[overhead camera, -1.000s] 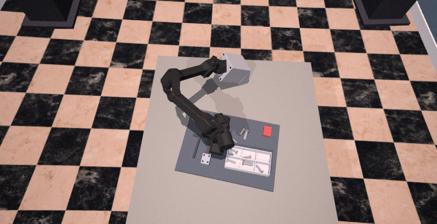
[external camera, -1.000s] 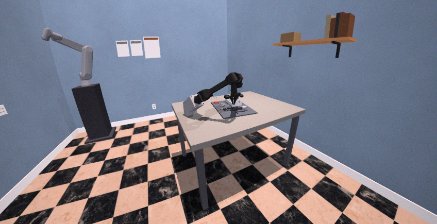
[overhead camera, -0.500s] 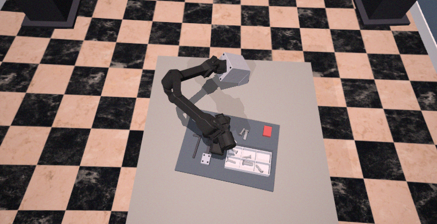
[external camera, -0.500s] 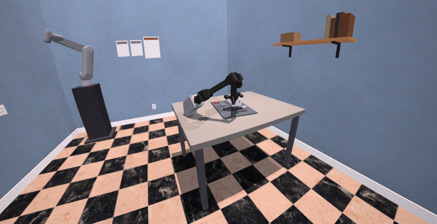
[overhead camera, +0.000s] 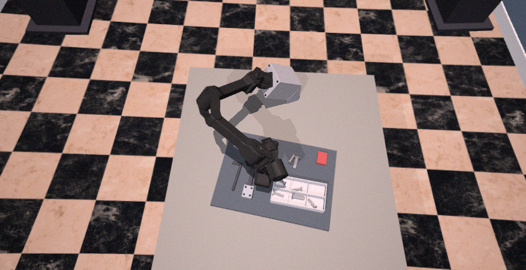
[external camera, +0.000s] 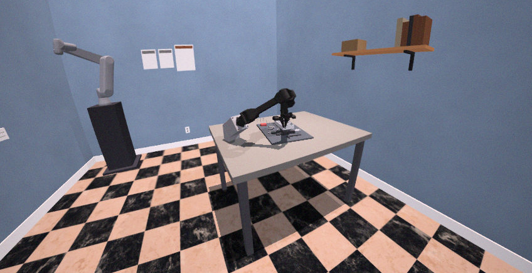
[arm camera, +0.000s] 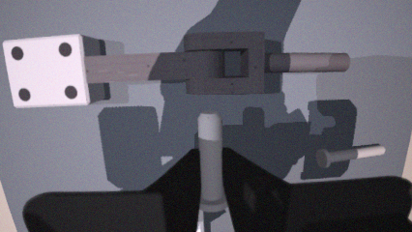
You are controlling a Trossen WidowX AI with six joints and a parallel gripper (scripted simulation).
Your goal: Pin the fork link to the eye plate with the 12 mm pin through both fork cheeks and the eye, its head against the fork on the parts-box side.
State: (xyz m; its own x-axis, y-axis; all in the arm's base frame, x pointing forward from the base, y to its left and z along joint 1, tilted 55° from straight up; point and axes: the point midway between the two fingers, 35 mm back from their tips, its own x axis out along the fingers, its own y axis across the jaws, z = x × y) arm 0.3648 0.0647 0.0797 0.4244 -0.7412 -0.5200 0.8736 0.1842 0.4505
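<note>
In the wrist view my gripper (arm camera: pixel 210 156) is shut on a grey pin (arm camera: pixel 210 155), which points forward at the fork link (arm camera: pixel 224 63). The pin's tip stands a short way before the fork's near cheek. The fork link is a dark block with a square gap; the eye plate's bar (arm camera: pixel 126 68) runs into it from the white base plate with four holes (arm camera: pixel 45 70). The fork's rod (arm camera: pixel 309 62) sticks out to the right. In the top view the gripper (overhead camera: pixel 263 179) hangs low over the dark mat (overhead camera: pixel 272 182), between the white base (overhead camera: pixel 247 191) and the parts box (overhead camera: pixel 299 193).
Another pin (arm camera: pixel 350 155) lies on the mat to the right in the wrist view. Two loose pins (overhead camera: pixel 294 160) and a red block (overhead camera: pixel 321 157) lie at the mat's far side. The white parts box holds several pins. A grey box (overhead camera: pixel 282 82) carries the arm's base.
</note>
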